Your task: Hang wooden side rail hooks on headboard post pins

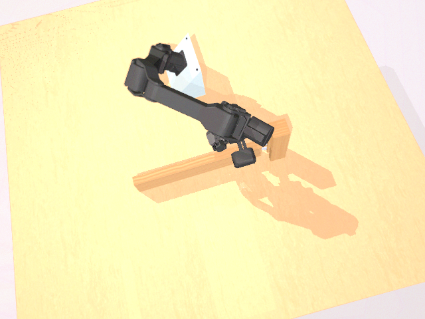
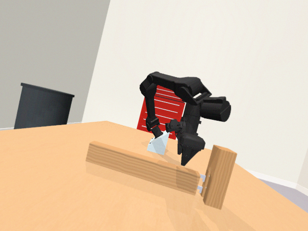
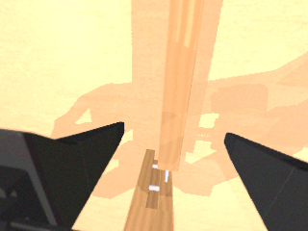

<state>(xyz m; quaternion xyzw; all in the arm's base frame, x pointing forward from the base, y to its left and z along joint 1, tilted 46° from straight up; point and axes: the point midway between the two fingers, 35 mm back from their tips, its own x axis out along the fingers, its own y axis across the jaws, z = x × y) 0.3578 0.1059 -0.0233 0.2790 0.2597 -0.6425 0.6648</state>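
two steel hooks bridge the side rail and the headboard post in my exterior view, rail lying along the counter. from the top, i see the tool over the rail's hooked end. on the wrist feed, my fingers are spread wide, holding nothing, rail running between them below.

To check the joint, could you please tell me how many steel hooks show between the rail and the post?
2. In the exterior view, an upper hook and a lower hook bridge the gap between rail and post, one above the other. None seems hidden.
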